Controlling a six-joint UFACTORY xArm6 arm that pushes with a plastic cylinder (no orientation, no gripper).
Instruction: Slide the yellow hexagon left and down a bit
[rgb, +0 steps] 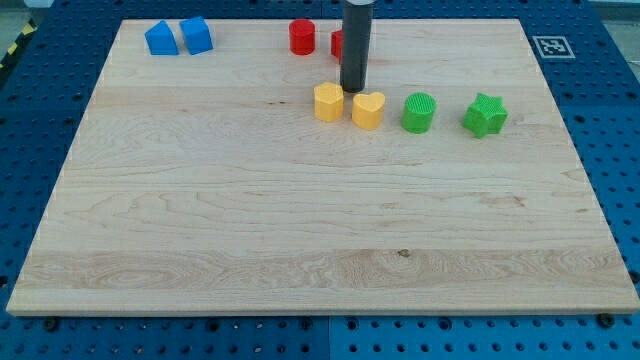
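On the wooden counter (200, 220), upper middle of frame, my tip (352, 90), a bare rod with no pincer, sits just above-right of the yellow hexagon (328, 102), and an off-line push could knock the yellow heart (368, 110) beside it.

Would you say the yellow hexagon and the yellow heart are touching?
Apart. The camera view shows a thin strip of bare wood between the yellow hexagon and the yellow heart; my tip sits just above that gap.
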